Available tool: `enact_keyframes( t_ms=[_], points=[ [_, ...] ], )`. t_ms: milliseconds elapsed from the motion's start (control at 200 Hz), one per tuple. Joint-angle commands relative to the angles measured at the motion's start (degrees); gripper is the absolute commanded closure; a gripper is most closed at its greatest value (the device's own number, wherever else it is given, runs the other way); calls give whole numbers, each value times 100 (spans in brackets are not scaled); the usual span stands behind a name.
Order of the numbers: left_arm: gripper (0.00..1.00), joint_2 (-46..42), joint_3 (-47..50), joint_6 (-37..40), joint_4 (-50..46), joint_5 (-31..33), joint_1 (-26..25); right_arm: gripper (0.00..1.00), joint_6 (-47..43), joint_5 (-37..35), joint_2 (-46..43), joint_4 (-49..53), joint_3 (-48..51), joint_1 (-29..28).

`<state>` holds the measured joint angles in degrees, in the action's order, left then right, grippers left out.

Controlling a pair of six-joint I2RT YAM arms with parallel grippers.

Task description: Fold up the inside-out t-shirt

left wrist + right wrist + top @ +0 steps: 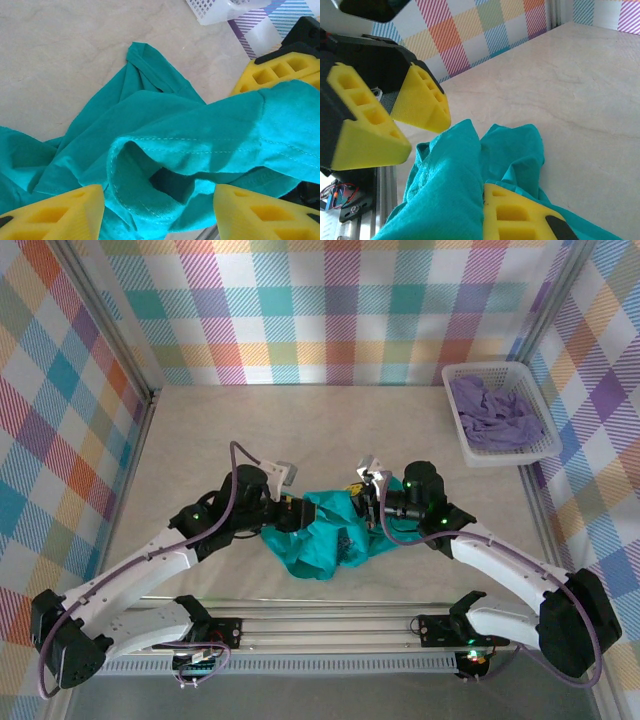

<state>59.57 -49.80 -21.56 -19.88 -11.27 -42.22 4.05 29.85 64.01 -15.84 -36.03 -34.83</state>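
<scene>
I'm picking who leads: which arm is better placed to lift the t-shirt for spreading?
Right, probably. The right gripper is shut on the teal t-shirt, with fabric hanging from it; the left gripper stands open around a hem fold, gripping nothing.

Table [300,430]: far half and left side bare, so there is free passage there. Walls [330,310] close the left, far and right sides. Basket [505,457] blocks the far right corner, close to the right wall.

Near centre is crowded. T-shirt [325,545] is bunched there, with left gripper [296,514] and right gripper [370,502] close together over it and a narrow gap between them.

Left arm [150,570] and right arm [500,570] flank the heap. Rail [330,625] bars the near edge. A bare strip lies between t-shirt and basket.
</scene>
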Motion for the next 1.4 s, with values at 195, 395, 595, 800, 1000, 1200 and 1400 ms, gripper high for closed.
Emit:
enact_keyframes(
  t_ms=[195, 395, 595, 800, 1000, 1200, 1400],
  points=[
    [77, 316, 220, -550, 926, -683, 85, 100, 163, -78, -216, -395, 191, 11],
    [100, -267, 608, -388, 1827, -1105, 113, 99, 294, -945, -355, 263, 173, 11],
    [100, -964, 715, 432, 1991, -1180, 127, 73, 54, -1202, -569, 939, 194, -23],
    [100, -1147, 538, 1233, 1481, -801, 161, 57, -394, -1871, -1122, 2196, -85, -72],
    [100, -1195, 544, 1536, 1462, -926, 167, 50, -712, -2217, -1587, 2862, -488, -147],
    [100, -1150, 596, 1557, 1581, -1184, 172, 47, -728, -2496, -1468, 3180, -905, -237],
    [100, -1201, 655, 1559, 1619, -1203, 177, 41, -1433, -1965, -1226, 3003, -1165, -600]
  ],
)
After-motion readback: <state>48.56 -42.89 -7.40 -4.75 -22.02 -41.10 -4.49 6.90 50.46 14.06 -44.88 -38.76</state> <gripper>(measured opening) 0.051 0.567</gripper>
